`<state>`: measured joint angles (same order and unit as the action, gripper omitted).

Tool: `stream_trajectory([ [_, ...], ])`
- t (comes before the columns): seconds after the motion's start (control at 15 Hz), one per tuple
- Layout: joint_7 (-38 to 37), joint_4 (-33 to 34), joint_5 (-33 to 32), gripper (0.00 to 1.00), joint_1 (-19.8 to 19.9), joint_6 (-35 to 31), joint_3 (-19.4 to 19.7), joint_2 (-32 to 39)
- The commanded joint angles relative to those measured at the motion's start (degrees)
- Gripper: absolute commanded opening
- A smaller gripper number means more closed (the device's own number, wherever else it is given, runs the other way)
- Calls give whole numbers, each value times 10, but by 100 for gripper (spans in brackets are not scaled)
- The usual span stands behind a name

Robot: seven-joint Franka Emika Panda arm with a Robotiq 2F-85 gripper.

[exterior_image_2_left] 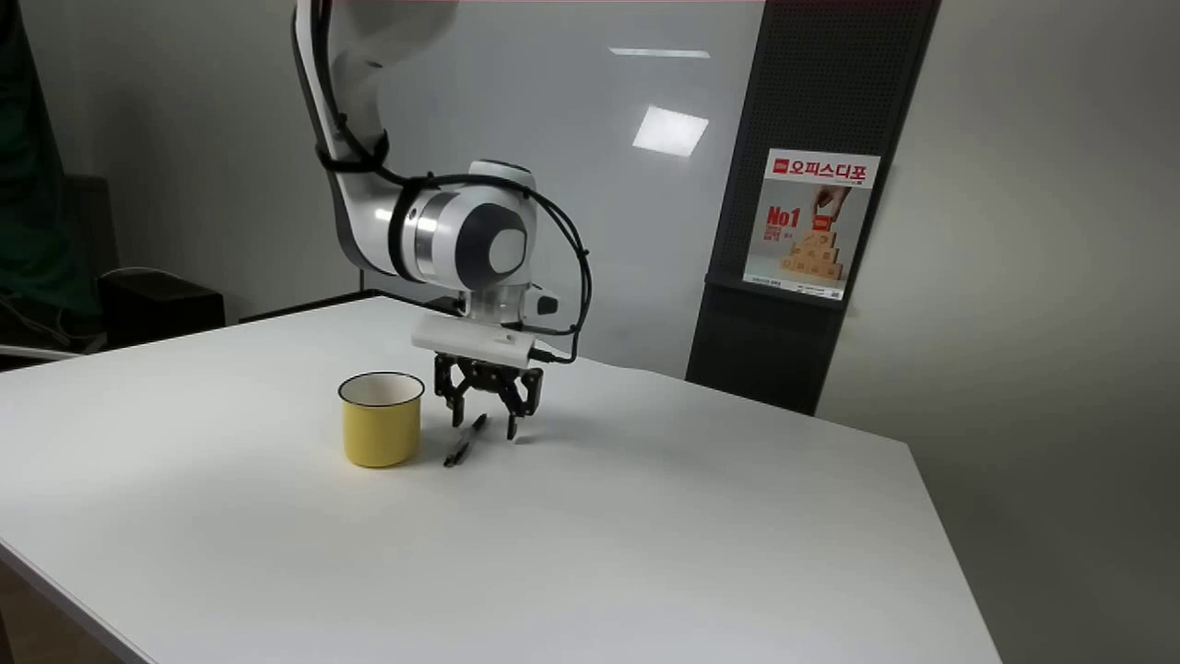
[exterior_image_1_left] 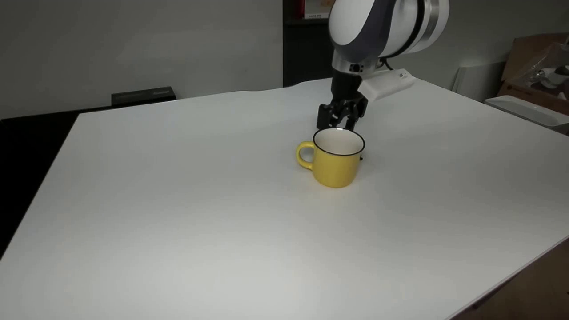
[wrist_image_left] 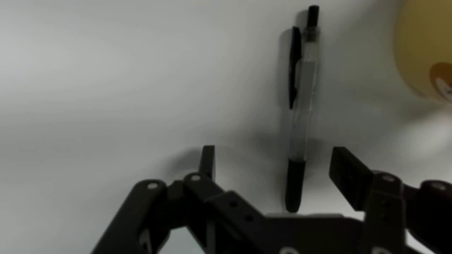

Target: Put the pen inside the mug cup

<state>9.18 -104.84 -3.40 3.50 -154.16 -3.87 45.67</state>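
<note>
The pen is a clear-bodied stick with black ends. It lies flat on the table in the wrist view (wrist_image_left: 305, 88) and in an exterior view (exterior_image_2_left: 466, 441); in an exterior view only a dark tip (exterior_image_1_left: 361, 158) shows past the mug. The yellow mug cup stands upright with its dark rim up in both exterior views (exterior_image_1_left: 335, 171) (exterior_image_2_left: 381, 435); its side shows at the wrist view's upper right (wrist_image_left: 420, 42). My gripper (wrist_image_left: 273, 158) is open and empty just above the table, also seen beside the mug (exterior_image_2_left: 485, 428). The pen's black lower end lies between the fingers, nearer the mug-side finger.
The white table (exterior_image_1_left: 178, 213) carries the mug and pen. The mug stands close beside the pen and the gripper, its handle (exterior_image_1_left: 303, 155) pointing away to one side. A dark box (exterior_image_1_left: 143, 96) is behind the table's far edge. A white tray (exterior_image_1_left: 529, 110) and cardboard box (exterior_image_1_left: 511, 66) are beyond the side edge.
</note>
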Motion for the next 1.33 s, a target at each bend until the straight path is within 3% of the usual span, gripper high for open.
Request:
stream_trajectory([
  [0.0,6,19,8,53,2,14,-4,9],
  [0.53,14,17,9,1,5,11,-8,6],
  [0.93,3,-6,0,3,-6,22,9,-28],
  [1.27,-22,-24,-32,3,-44,120,46,-107],
])
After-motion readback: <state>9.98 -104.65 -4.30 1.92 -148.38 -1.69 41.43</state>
